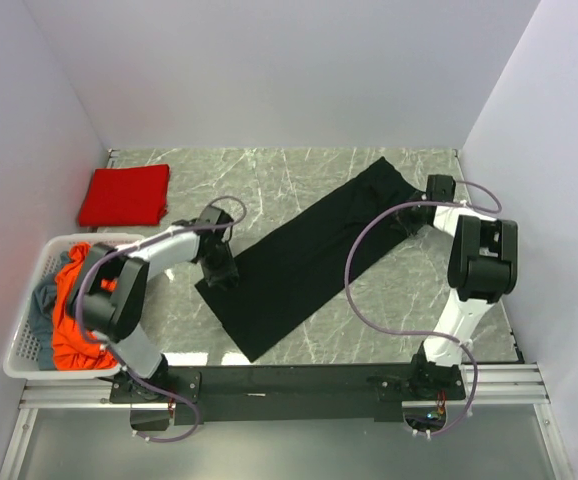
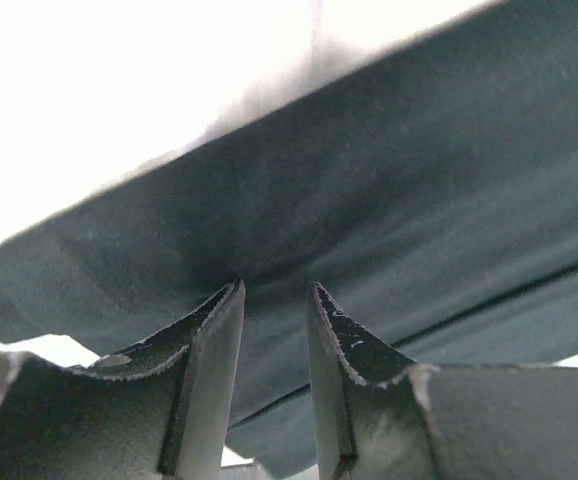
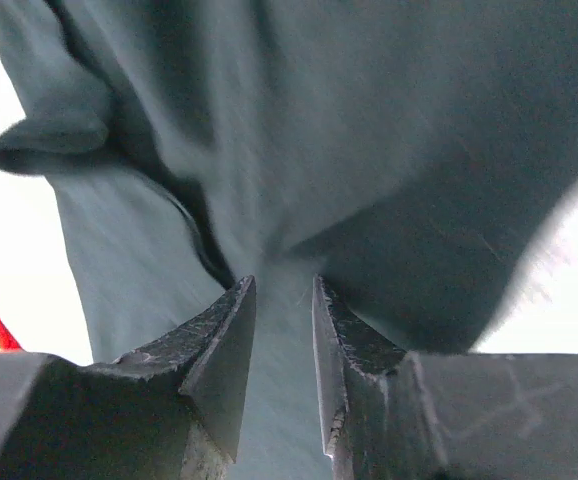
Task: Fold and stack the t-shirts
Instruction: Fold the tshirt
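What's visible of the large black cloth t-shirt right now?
The large black cloth t-shirt is soft, matte, folded lengthwise into a long band lying diagonally across the grey marbled tabletop, near-left to far-right. The left end effector is over its near-left end, the right end effector over its far-right end, where the cloth bunches.

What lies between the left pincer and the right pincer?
The black t-shirt, laid out diagonally, spans that whole stretch; the top external view shows it.

White-and-black arms (image 1: 169, 246) trail looping cables (image 1: 353, 270), seemingly lilac-grey.
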You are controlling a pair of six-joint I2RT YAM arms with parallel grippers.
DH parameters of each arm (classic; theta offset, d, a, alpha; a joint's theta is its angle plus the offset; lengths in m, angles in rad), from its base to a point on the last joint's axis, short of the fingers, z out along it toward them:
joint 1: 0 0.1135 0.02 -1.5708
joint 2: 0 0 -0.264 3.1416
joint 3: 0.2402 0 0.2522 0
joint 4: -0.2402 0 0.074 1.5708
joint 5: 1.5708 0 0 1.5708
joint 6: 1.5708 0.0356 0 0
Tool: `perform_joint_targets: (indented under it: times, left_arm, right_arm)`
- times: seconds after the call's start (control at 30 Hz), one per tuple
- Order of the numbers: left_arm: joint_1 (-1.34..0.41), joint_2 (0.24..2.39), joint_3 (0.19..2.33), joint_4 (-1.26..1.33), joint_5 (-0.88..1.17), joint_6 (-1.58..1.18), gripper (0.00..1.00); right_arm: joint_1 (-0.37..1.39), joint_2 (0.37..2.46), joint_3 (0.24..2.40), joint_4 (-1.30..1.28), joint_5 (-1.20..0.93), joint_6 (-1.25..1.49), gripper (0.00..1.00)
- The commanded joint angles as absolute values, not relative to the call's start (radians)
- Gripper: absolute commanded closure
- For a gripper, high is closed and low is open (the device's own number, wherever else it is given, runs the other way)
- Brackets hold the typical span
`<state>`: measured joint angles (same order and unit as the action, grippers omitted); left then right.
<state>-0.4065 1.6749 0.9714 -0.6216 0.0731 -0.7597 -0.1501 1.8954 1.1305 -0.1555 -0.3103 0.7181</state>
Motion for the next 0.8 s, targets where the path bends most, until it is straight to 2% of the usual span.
perform_joint_targets:
  times: [0.0,0.2,0.3,0.43,0.6,0.67,0.73,0.77]
  left_arm:
    - [-0.471,1.649,0.807,-0.657,0.172,-0.801,0.61]
    - [-0.667,1.536,0.647,-0.644,0.316,-0.903,0.6]
    - [-0.781,1.502,0.626,-0.634,0.376,-0.962,0.59]
    - [-0.899,1.482,0.652,-0.644,0.391,-1.02,0.52]
    - [-0.896,1.442,0.77,-0.764,0.258,-1.031,0.39]
    - [-0.885,1.445,0.86,-0.798,0.201,-1.022,0.37]
    - [-0.861,1.454,0.949,-0.837,0.161,-0.999,0.28]
    - [-0.847,1.457,0.977,-0.844,0.146,-0.986,0.26]
  right_arm:
    - [-0.111,1.951,1.267,-0.205,-0.285,0.696,0.63]
    - [-0.028,2.085,1.48,-0.308,-0.272,0.66,0.62]
    - [0.021,2.14,1.552,-0.337,-0.281,0.626,0.62]
    - [0.048,2.131,1.592,-0.37,-0.278,0.575,0.61]
    - [0.046,2.04,1.56,-0.374,-0.291,0.49,0.61]
    - [0.046,2.019,1.551,-0.37,-0.325,0.48,0.61]
    - [0.048,1.987,1.537,-0.353,-0.366,0.497,0.61]
    - [0.046,1.979,1.52,-0.327,-0.379,0.509,0.6]
